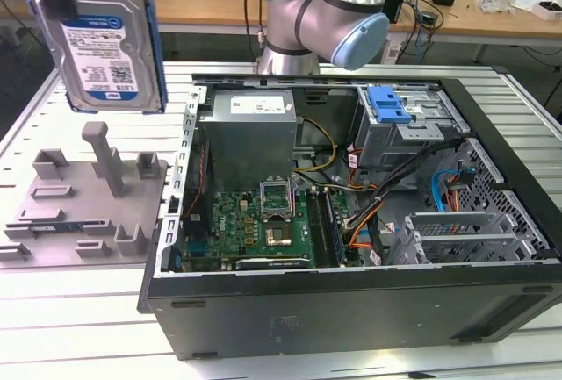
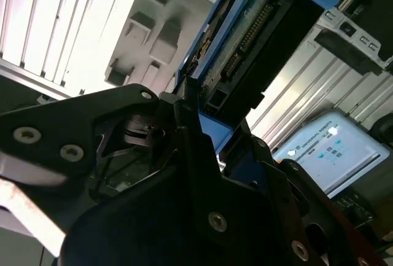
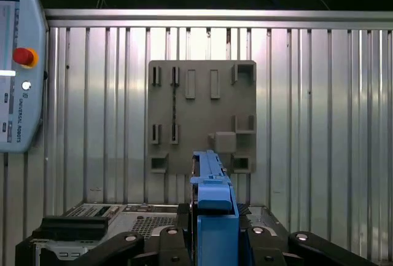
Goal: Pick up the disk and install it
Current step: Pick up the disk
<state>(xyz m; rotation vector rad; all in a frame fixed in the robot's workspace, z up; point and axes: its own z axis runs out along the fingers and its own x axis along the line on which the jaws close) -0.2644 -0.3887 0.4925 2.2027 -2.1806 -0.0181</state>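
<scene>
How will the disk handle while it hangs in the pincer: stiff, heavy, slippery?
Probably rigid: the disk hangs above the grey fixture plate without any sag. Likely dense for its size, since the body looks like metal. The pincer clamps it at one edge, across its flat faces, so it may pivot or slip if jolted.

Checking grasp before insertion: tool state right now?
Tool: closed on the disk, held upright in the air over the grey fixture plate.
</scene>
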